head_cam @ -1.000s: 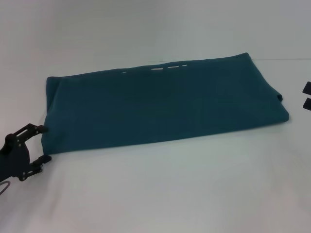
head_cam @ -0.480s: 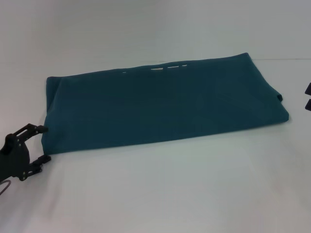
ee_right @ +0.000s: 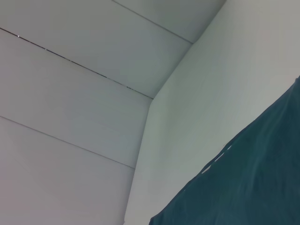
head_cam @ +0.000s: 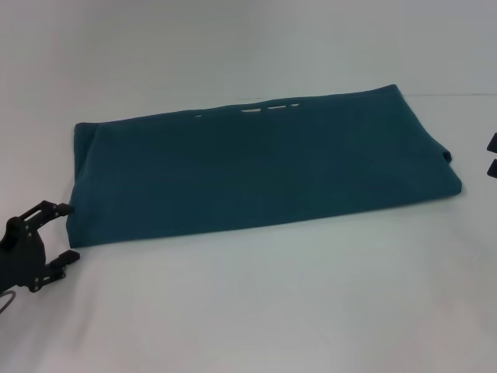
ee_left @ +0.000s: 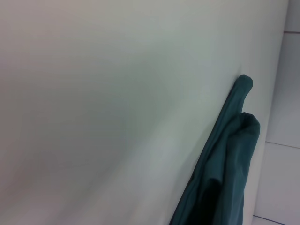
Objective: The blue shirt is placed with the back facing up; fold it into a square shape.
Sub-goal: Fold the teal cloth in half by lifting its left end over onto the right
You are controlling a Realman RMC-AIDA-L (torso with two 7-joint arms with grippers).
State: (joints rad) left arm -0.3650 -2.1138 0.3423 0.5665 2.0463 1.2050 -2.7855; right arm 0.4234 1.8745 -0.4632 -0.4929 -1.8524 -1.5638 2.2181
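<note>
The blue shirt (head_cam: 256,167) lies folded into a long flat band across the white table (head_cam: 256,311), with bits of white lettering showing at its far edge. My left gripper (head_cam: 70,231) is open just off the shirt's near left corner, low over the table, holding nothing. My right gripper (head_cam: 492,155) shows only as two dark fingertips at the right edge, apart from the shirt's right end. The left wrist view shows the shirt's folded edge (ee_left: 225,154). The right wrist view shows the shirt's far part (ee_right: 253,187).
The white table stretches on all sides of the shirt. A tiled wall (ee_right: 70,93) stands behind the table in the right wrist view. A floor or wall seam (ee_left: 281,140) lies beyond the table edge in the left wrist view.
My left gripper has stayed in place by the shirt's corner. The shirt and the right gripper have stayed where they were.
</note>
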